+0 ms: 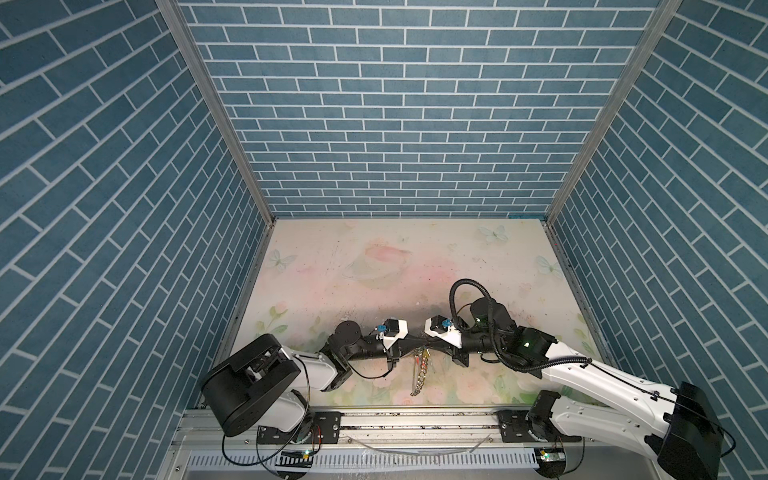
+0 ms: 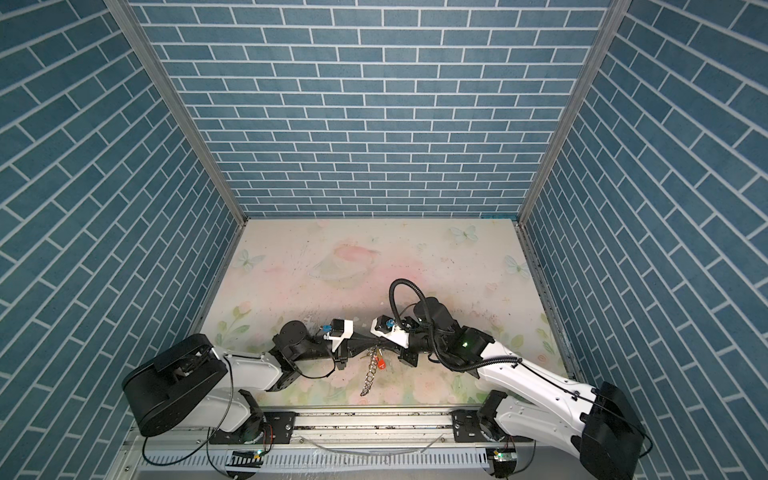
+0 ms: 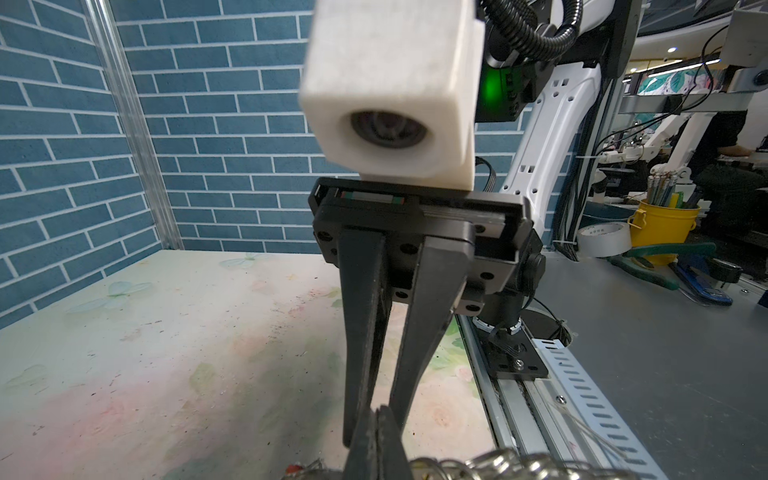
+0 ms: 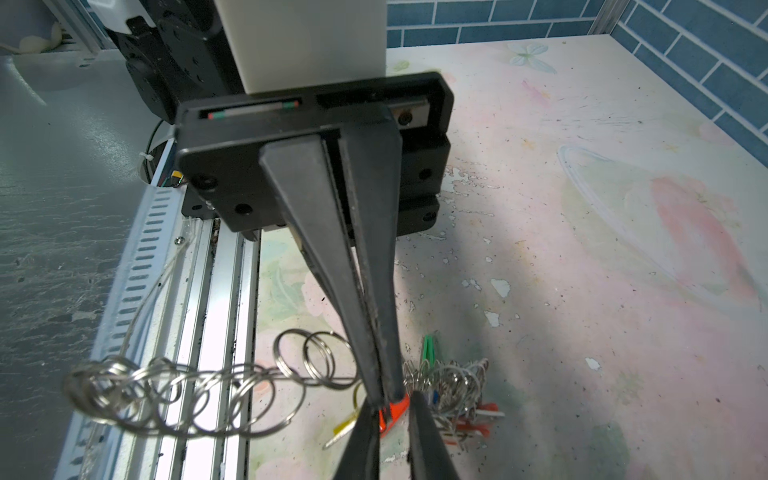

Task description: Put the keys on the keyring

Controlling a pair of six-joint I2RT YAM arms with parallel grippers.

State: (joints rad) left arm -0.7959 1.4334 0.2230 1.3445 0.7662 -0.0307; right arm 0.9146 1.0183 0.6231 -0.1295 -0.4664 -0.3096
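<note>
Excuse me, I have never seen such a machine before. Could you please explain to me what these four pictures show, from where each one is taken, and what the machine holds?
It is a robot with two arms, the left arm and the right arm, mounted at the near edge of a flowered table inside blue brick-pattern walls. Two pictures look down from above, nearly alike. The other two come from a small camera on each wrist, so each shows the opposite claw close up. The left claw is shut; the right claw is almost closed. They meet tip to tip at a keyring, a long row of silver wire rings. Near it are a yellow tag, a red tag and a green tag. Which claw actually pinches the keyring, I cannot tell.
</note>
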